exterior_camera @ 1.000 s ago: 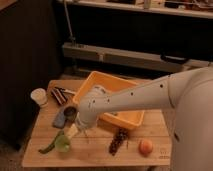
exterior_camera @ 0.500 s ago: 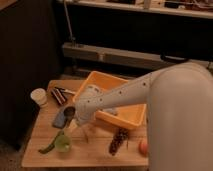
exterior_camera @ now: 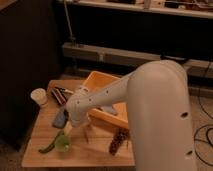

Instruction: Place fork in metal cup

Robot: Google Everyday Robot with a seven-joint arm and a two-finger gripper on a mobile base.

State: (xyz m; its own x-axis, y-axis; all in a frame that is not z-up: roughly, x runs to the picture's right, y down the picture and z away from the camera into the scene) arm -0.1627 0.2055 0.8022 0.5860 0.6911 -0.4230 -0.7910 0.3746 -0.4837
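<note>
A wooden tabletop (exterior_camera: pixel 44 127) in the lower left of the frame carries a scatter of kitchenware. A white cup (exterior_camera: pixel 38 96) stands at its left edge, dark striped utensils (exterior_camera: pixel 58 94) just beside it. A yellow bin (exterior_camera: pixel 102 86) fills the upper right part. Left of centre sits a metal cup (exterior_camera: pixel 60 118); below it are a green cup (exterior_camera: pixel 62 144) and a green pod (exterior_camera: pixel 49 148). A dark bumpy cluster (exterior_camera: pixel 119 141) lies lower right. The claw (exterior_camera: pixel 68 130) hangs between the green cup and the bin.
</note>
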